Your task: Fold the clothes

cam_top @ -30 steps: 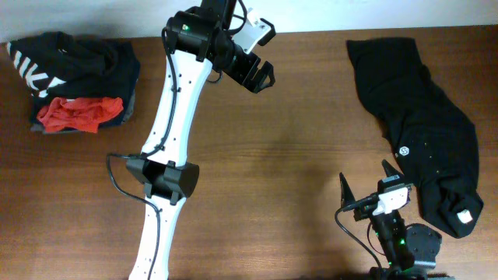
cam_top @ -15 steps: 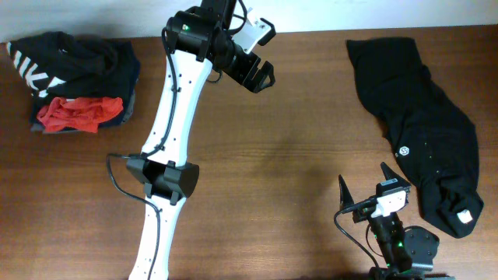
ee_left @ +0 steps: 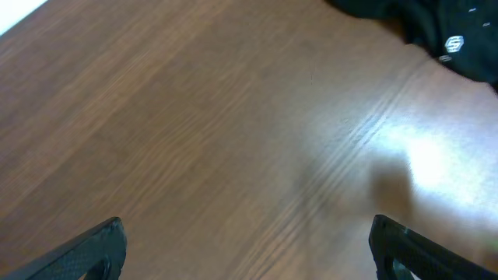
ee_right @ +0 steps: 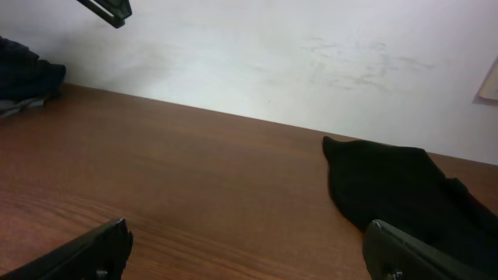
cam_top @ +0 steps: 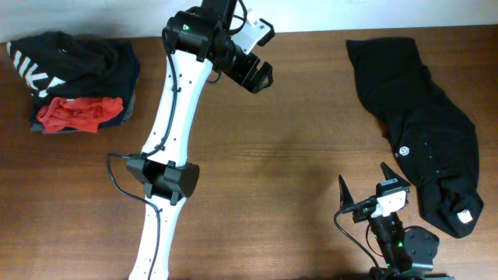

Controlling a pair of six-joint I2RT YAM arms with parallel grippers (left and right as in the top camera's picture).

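Lying crumpled at right, a black shirt (cam_top: 416, 124); stacked clothes (cam_top: 78, 58) far left.

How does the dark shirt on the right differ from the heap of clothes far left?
The black cotton shirt with a round white logo lies alone, stretched out; the dark heap with white lettering is bunched up with a red garment on it. Both rest on the wooden table.

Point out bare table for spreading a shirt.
Widest bare patch: centre, between the left arm and the black shirt. Another: near-left, below the clothes pile. Crowded along the right edge, shirt and right gripper.
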